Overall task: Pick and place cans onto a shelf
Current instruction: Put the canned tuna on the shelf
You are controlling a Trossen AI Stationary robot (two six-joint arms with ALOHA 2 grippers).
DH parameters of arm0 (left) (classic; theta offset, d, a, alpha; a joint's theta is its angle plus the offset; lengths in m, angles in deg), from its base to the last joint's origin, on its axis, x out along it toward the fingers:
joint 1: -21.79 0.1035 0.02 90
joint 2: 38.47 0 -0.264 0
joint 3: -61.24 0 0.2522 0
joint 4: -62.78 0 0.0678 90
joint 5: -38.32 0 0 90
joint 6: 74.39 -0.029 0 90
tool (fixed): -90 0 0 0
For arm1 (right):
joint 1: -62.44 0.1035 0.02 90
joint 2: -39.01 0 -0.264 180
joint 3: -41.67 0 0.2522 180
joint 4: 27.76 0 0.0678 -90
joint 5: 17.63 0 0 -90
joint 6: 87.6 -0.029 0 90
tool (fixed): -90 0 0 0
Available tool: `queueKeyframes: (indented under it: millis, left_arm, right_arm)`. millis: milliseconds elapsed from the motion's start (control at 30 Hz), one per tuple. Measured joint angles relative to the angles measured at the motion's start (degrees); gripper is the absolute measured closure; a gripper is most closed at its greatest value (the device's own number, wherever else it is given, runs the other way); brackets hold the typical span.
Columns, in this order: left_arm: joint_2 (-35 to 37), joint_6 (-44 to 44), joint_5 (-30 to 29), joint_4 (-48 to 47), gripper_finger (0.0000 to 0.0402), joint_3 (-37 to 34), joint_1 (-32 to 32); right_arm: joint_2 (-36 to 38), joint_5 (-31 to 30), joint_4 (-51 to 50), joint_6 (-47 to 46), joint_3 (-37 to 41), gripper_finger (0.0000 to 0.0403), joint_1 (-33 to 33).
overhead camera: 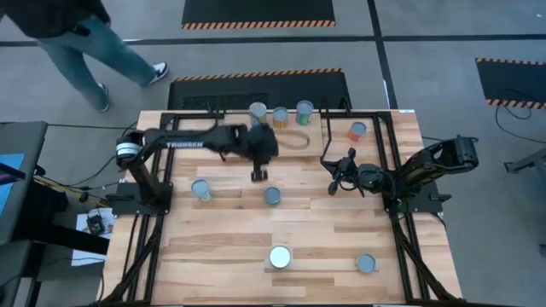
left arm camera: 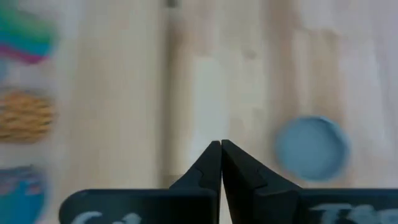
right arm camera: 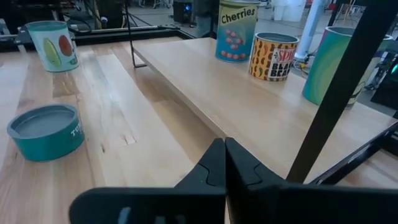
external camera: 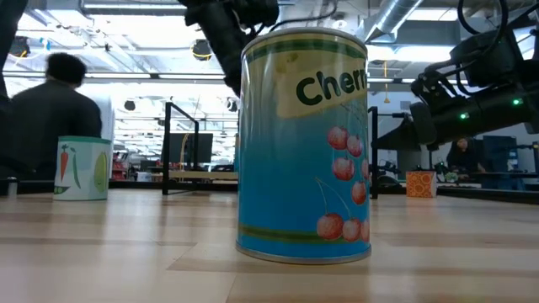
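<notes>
Three cans stand upright in a row on the light-wood shelf at the table's far edge. An orange can stands to their right. Other cans stand on the tabletop: a vegetable-label can, a low teal tin, a cherry-label can and one at the near right. My left gripper is shut and empty above the table, just in front of the shelf and beyond the teal tin. My right gripper is shut and empty, to the right of that tin.
Black frame rails run along both sides of the table, and a black post stands close to my right gripper. A person walks on the floor beyond the far left corner. Bare wood lies in the table's middle.
</notes>
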Motion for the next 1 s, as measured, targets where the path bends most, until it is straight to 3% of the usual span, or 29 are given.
queueKeyframes:
  millis: [233,533,733,1000]
  left_arm:
    - [-0.92,2.47,0.31,2.04,0.0400,-3.62,-7.29]
    - [-0.94,11.19,6.47,11.64,0.0392,-9.52,-8.67]
    - [-0.97,11.06,5.86,12.52,0.0347,-12.03,-10.68]
    - [-0.97,5.11,-0.02,12.75,0.0287,-12.75,-13.68]
  right_arm:
    - [0.00,0.00,-0.21,-0.13,-0.02,0.0394,-0.02]
    - [0.00,0.00,-0.19,-0.33,-0.02,0.0394,-0.02]
    - [0.00,0.00,-0.21,-0.35,-0.03,0.0394,-0.02]
    - [0.00,-0.02,-0.21,-0.59,-0.04,0.0394,-0.02]
